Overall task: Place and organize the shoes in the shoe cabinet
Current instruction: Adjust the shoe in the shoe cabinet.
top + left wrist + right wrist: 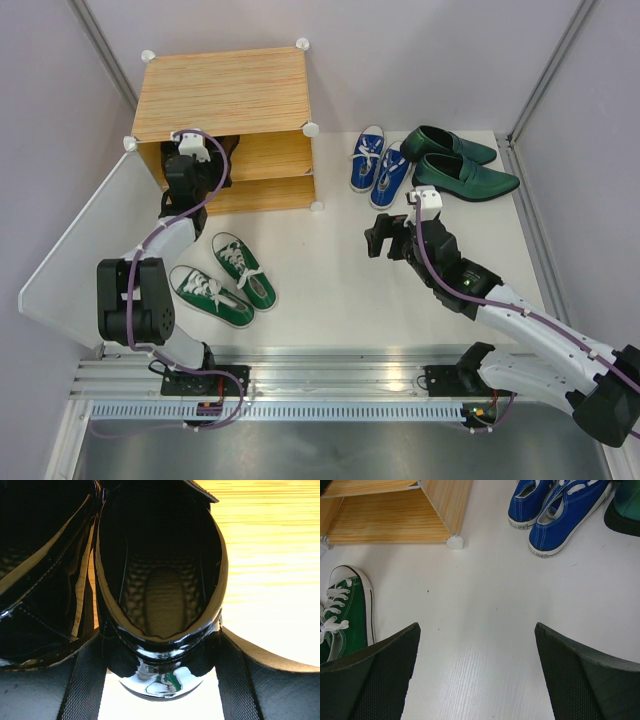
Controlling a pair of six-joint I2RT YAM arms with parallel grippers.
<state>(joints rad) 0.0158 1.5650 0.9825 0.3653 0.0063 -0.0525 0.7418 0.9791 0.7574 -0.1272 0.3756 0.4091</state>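
Gleaming glossy black ankle boot (161,595) inside light wood-grain cabinet (270,555).

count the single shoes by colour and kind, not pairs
green sneakers: 2
blue sneakers: 2
dark-green loafers: 2
black ankle boots: 2
total: 8

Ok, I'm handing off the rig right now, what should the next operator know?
Left hand: in the upper shelf of the shoe cabinet, closed on the heel of one black boot, with the second boot beside it.
Right hand: open, empty, above the table.
Done: boots nearly shelved.
Left: release the boot, then shelve the green sneakers, blue sneakers and dark-green loafers, all on the table.
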